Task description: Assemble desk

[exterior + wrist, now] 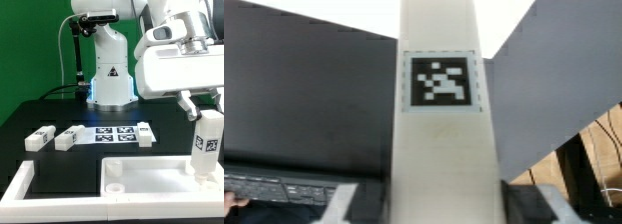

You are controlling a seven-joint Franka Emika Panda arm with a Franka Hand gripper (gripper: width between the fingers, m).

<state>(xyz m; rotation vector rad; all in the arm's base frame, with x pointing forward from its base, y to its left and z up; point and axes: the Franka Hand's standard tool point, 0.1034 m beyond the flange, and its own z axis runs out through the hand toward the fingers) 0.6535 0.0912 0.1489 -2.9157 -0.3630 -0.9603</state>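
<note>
Ext view, L to R: white border strip (20, 185) along the table (60, 115) edge, ~8 o'clock in frame; leg A (40, 137) and leg B (70, 137) lie flat on the black table, side by side w/ a small gap, both at 9 o'clock of the marker board (113, 133); robot base (110, 75) at the board's 12 o'clock, farther back; leg C (144, 132) lies flat right at the board's 3 o'clock, touching or just beside, can't tell; tabletop panel (160, 178) lies flat, rim up, at the board's 6 o'clock, nearest the cam, cut off at the exterior view's right; round socket (117, 186) shows in its near corner on the exterior view's left.

End effector (205, 112) at 3 o'clock in frame; jaws part-closed, pinching the held leg (207, 145) by its upper end; leg upright, tag facing cam; lower end over the panel's right part; contact w/ panel can't tell.

Wrist view: held leg (441, 140) runs lengthwise thru frame centre; tag (441, 82) on its face; dark surfaces either side; rest too unclear.
</note>
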